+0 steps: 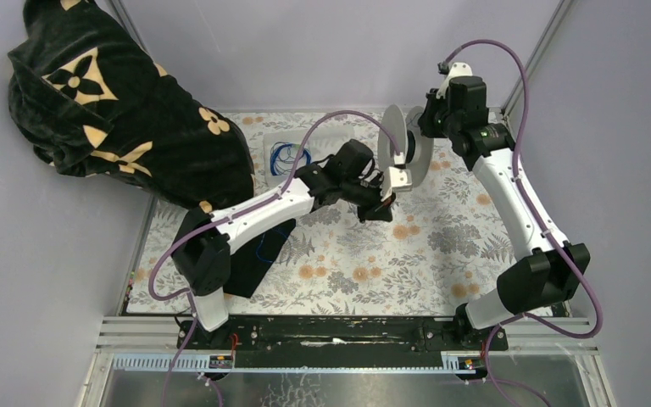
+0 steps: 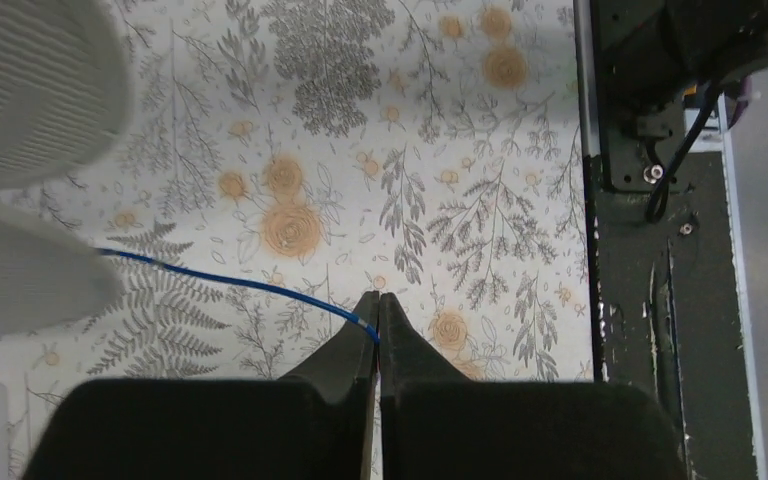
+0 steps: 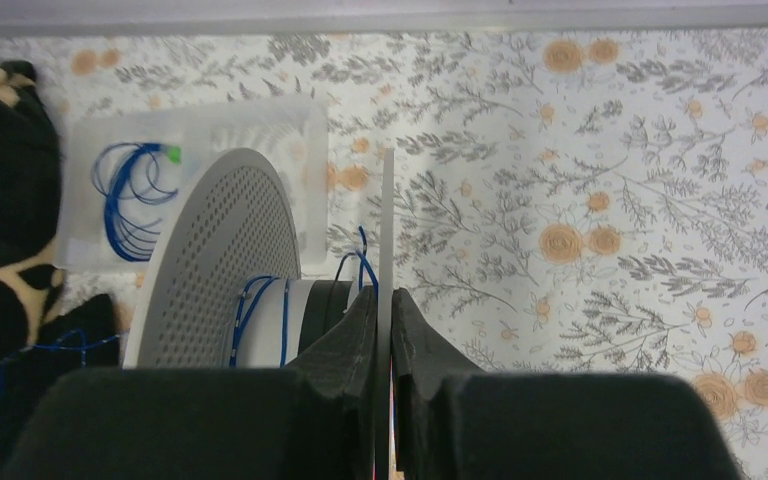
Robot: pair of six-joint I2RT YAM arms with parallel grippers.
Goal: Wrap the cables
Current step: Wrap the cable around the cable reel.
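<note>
Where left gripper (image 2: pixel 378 305) pinches, cable (image 2: pixel 230 282) thin, blue

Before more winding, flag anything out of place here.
A black patterned cloth slumps over the table's left rear corner, and loose blue cable straggles across it, a likely snag risk.

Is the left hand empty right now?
No, the left hand is shut on a thin blue wire that stretches away over the floral tablecloth.
</note>
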